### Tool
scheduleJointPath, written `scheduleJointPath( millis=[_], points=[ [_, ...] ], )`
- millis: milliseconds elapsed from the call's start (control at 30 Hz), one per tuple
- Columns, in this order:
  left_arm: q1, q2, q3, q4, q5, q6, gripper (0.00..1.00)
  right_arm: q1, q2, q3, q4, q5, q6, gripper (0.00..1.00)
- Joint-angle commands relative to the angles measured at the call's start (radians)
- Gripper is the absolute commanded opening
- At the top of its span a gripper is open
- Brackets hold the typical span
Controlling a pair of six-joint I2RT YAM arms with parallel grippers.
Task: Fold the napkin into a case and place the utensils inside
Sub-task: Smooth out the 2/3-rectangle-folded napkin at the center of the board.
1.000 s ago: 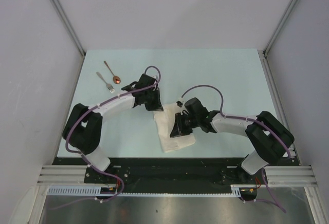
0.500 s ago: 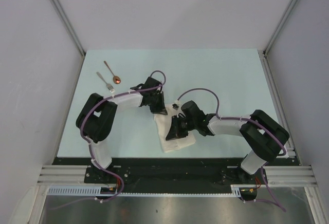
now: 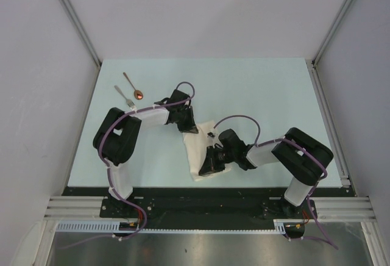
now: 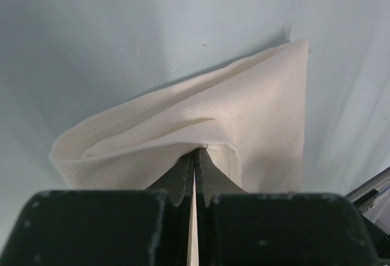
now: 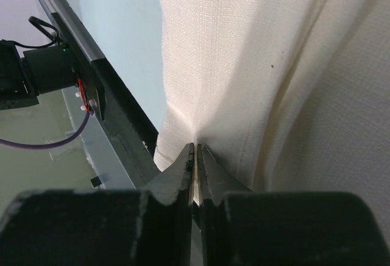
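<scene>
The cream-white napkin (image 3: 201, 145) lies partly folded on the pale table between my two arms. My left gripper (image 3: 189, 128) is shut on its far edge; in the left wrist view (image 4: 195, 151) the cloth (image 4: 201, 119) bulges into a fold ahead of the jaws. My right gripper (image 3: 208, 166) is shut on the near edge of the napkin, and the right wrist view (image 5: 195, 147) shows the cloth (image 5: 256, 64) pinched between the closed jaws. The silver fork (image 3: 125, 97) and the copper-bowled spoon (image 3: 133, 86) lie apart at the far left of the table.
The pale blue-green table (image 3: 268, 95) is walled by grey panels at left, right and back. A black rail (image 3: 195, 193) runs along the near edge by the arm bases; it also shows in the right wrist view (image 5: 91, 77).
My right gripper has moved toward the napkin's near edge. My left gripper has shifted slightly right on the far edge. The cloth has hardly changed shape.
</scene>
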Motion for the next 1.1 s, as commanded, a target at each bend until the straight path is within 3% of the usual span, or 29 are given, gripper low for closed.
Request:
scheduleJointPath(
  millis=[0,200,367,700,1067],
  points=[
    [0.015,0.010,0.047,0.031,-0.033,0.006,0.00,0.010,-0.014,0.023,-0.078,0.009,-0.049,0.10],
    [0.015,0.007,0.051,0.022,-0.030,0.012,0.00,0.007,-0.039,0.173,-0.204,0.032,-0.095,0.14],
    [0.015,0.022,0.043,0.026,-0.030,0.008,0.00,0.017,0.045,0.249,-0.164,-0.017,-0.072,0.15],
    [0.015,0.041,0.057,0.017,-0.042,0.008,0.00,0.085,0.055,0.031,0.018,-0.007,0.016,0.12],
    [0.015,-0.060,0.062,-0.023,-0.031,0.034,0.03,-0.004,-0.121,0.117,-0.244,0.040,-0.101,0.16]
  ],
)
